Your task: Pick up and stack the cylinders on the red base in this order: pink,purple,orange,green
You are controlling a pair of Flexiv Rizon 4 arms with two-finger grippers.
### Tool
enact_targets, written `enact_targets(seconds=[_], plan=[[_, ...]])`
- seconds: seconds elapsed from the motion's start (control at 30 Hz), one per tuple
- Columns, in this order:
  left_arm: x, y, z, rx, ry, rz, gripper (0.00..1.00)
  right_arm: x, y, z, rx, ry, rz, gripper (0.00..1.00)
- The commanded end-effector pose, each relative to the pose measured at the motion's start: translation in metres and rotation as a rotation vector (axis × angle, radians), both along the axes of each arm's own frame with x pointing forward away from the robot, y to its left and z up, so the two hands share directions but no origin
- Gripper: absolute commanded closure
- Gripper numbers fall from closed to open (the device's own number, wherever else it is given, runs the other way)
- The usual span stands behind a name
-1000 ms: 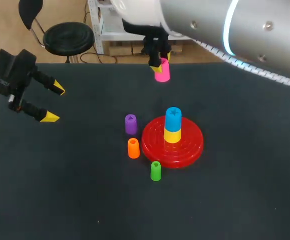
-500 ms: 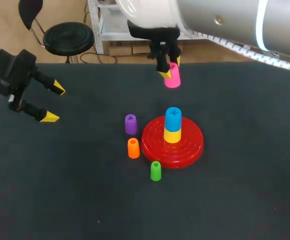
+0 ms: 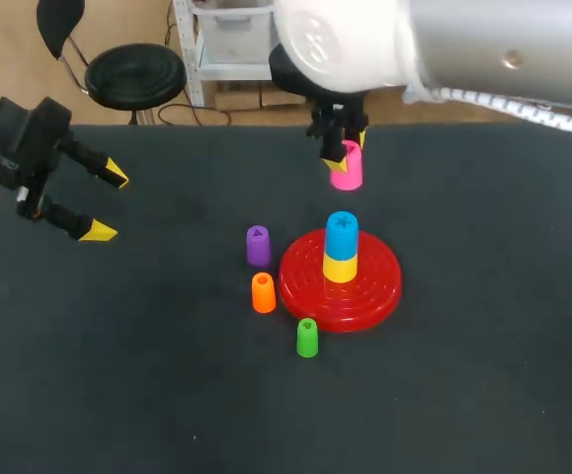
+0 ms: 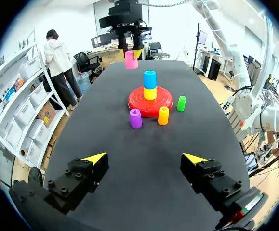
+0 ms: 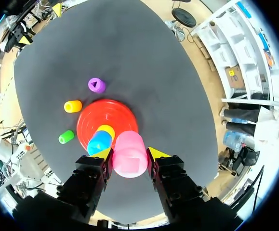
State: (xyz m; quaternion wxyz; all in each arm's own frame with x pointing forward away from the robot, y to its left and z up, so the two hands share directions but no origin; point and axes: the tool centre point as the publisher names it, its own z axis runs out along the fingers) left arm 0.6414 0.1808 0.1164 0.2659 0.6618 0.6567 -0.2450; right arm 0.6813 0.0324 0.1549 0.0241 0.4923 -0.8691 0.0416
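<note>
One-armed, held pink cylinder (image 3: 347, 173) aloft just behind red base (image 3: 379, 291), clamped in right gripper (image 3: 345, 146) for carrying. Parked left gripper (image 4: 144, 158) with fingers apart, well clear. Squeezed it from both sides near blue cylinder (image 5: 99, 142), apparently aligning.

Your right gripper (image 3: 346, 148), clamped on the pink cylinder (image 3: 347, 170), has carried it to your right and toward you over the last second. It now hangs closer to the blue cylinder (image 3: 341, 229) on the base (image 3: 376, 292). It covered less ground in the last half second.
</note>
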Motion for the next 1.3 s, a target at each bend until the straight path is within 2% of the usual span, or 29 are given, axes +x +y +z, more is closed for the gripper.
enact_targets(seconds=[0.03, 0.5, 0.73, 0.93, 1.0, 1.07, 1.3], plan=[[-0.001, 0.000, 0.000, 0.000, -0.002, 0.000, 0.00, -0.007, -0.006, -0.003, 0.235, -0.139, 0.014, 1.00], [-0.001, 0.000, 0.000, 0.000, -0.002, 0.000, 0.00, -0.028, 0.004, -0.003, 0.232, -0.099, 0.040, 1.00], [-0.001, 0.000, 0.000, 0.000, -0.002, 0.000, 0.00, -0.032, 0.003, 0.003, 0.193, -0.068, 0.038, 1.00], [-0.001, 0.000, 0.000, 0.000, -0.002, 0.000, 0.00, -0.034, 0.005, 0.004, 0.169, -0.001, 0.047, 1.00], [-0.001, 0.000, 0.000, 0.000, -0.002, 0.000, 0.00, -0.035, 0.006, 0.002, 0.154, 0.040, 0.050, 1.00], [-0.001, 0.000, 0.000, 0.000, -0.002, 0.000, 0.00, -0.035, 0.006, 0.001, 0.128, 0.054, 0.034, 1.00], [-0.001, 0.000, 0.000, 0.000, -0.002, 0.000, 0.00, -0.035, 0.007, -0.001, 0.126, 0.073, 0.036, 1.00]])
